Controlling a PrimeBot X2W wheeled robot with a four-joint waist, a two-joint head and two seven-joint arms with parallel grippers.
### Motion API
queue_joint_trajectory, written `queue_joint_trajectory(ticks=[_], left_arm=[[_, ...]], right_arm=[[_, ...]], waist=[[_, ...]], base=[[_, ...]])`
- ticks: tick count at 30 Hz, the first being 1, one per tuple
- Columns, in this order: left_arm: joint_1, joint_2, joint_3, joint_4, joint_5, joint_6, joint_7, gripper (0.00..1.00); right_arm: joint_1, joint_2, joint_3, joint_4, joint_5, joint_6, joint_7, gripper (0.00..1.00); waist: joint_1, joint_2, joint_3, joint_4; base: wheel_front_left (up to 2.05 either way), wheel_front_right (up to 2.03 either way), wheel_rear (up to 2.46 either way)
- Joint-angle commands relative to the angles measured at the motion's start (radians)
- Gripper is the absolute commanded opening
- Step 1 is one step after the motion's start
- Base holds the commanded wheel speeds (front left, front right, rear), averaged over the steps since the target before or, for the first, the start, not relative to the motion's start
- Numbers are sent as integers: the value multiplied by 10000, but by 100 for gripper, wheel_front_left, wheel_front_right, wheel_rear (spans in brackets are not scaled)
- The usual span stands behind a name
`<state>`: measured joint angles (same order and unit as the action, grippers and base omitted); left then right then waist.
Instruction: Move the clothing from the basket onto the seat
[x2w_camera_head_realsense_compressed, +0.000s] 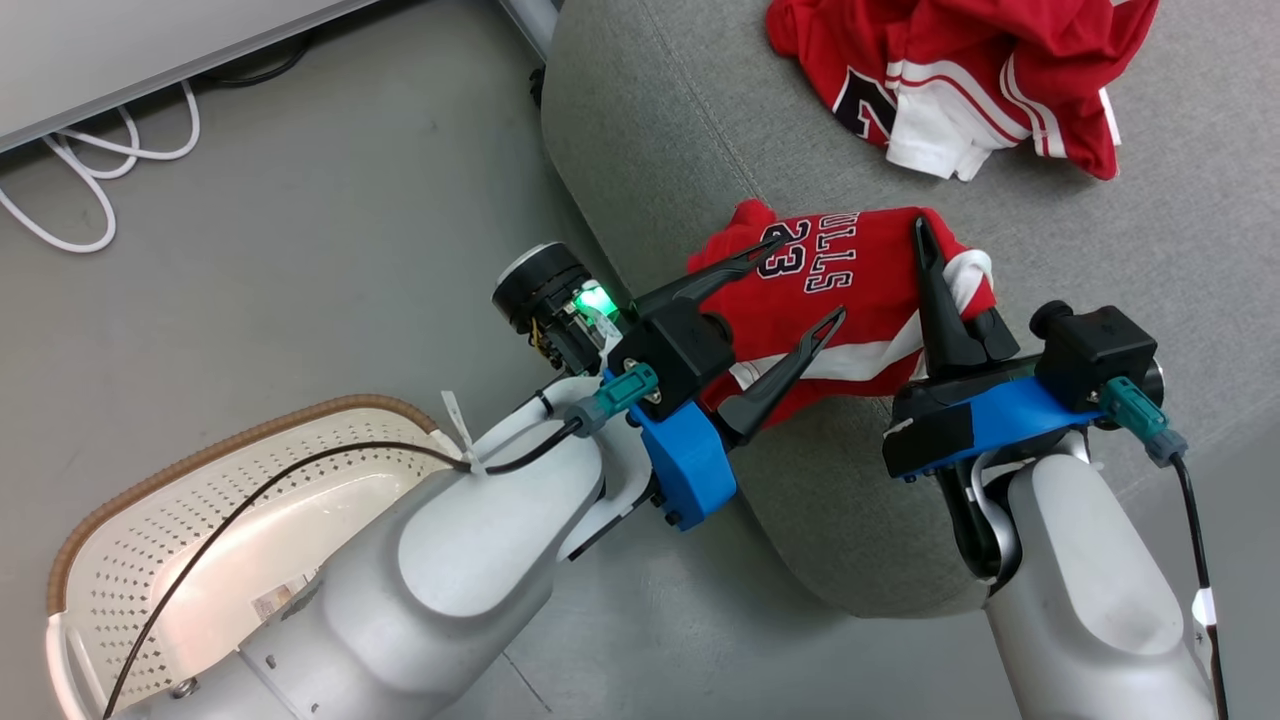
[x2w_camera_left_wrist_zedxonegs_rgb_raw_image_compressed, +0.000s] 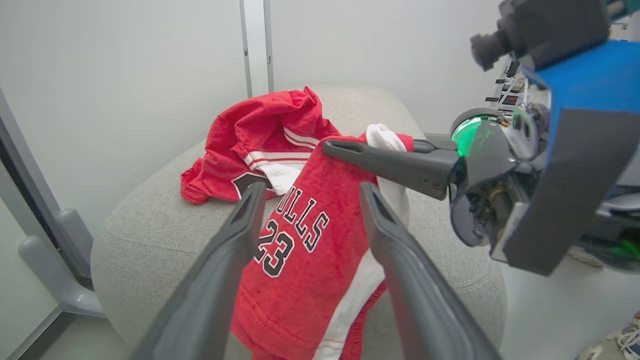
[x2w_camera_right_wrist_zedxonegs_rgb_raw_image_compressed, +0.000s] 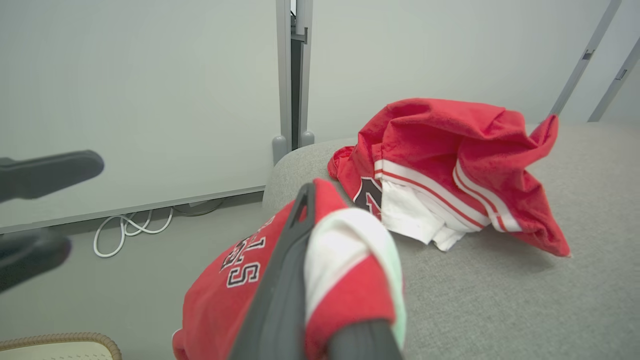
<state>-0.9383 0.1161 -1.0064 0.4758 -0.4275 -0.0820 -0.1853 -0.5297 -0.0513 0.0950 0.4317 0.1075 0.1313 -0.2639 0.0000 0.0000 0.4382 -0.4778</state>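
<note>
Your right gripper (x2w_camera_head_realsense_compressed: 940, 270) is clamped on the white-trimmed edge of the held garment (x2w_camera_head_realsense_compressed: 860, 300), the red one printed with a 23. The cloth hangs from that pinch over the near left corner of the sofa (x2w_camera_head_realsense_compressed: 1100, 260). Whether its lower hem already rests on the cushion you cannot tell from these views. Your left gripper (x2w_camera_head_realsense_compressed: 810, 277) has its fingers spread wide, one to each side of the print, and grips nothing. The loose garment (x2w_camera_head_realsense_compressed: 960, 70), also red with white stripes, lies crumpled toward the far edge of the seat, only a narrow gap beyond the held one. The basket (x2w_camera_head_realsense_compressed: 200, 455) sits on the floor off that same near left corner.

Expect the cloth to be light and limp. It will likely sag, fold and swing under a single pinch, and rough handling should not harm it. A thin single layer may slip out, so the doubled trim is probably your safest hold. This close to the rounded corner it could slide to the floor, so carry it further in from the edge before you let go.
</note>
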Motion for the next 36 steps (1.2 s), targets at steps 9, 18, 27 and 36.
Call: queue_joint_trajectory(ticks=[9, 18, 27, 36], left_arm=[[23, 94, -43, -34, -50, 77, -63, 100], [-311, 458, 122, -403, 18, 298, 21, 100], [-865, 924, 200, -1018, 240, 471, 368, 100], [-1470, 1184, 132, -1660, 517, 547, 686, 100]], right_arm=[[-89, 18, -75, -459, -73, -11, -5, 0], [-1812, -359, -819, -1932, -482, -11, -4, 0], [-4209, -1815, -2658, -3127, -105, -11, -4, 0], [-5099, -3468, -5055, -2910, -196, -11, -4, 0]], waist=[[0, 0, 46, 78], [0, 0, 798, 250], [0, 0, 2262, 449], [0, 0, 3713, 629]], base=[[0, 0, 0], [0, 0, 0], [0, 0, 0], [0, 0, 0]])
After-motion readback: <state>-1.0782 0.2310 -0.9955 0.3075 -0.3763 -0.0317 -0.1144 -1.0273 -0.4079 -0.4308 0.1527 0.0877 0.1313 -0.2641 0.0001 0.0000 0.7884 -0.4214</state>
